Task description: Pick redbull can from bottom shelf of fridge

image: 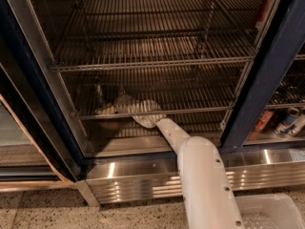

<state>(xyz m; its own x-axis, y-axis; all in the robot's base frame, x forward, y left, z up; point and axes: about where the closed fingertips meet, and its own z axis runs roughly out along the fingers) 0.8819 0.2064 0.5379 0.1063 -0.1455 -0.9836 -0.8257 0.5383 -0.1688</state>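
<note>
The gripper (125, 105) reaches low over the bottom shelf (200, 99) because the redbull can (98, 93) stands just left of the jaws. I cannot tell how wide they are.

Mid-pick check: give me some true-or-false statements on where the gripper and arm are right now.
The gripper is at the bottom shelf, left of its middle. True.
The arm enters from the upper left. False: it reaches in from the lower right.
A shiny ribbed base panel runs below the fridge opening. True.
The gripper hangs outside the fridge. False: it is inside, at shelf level.
</note>
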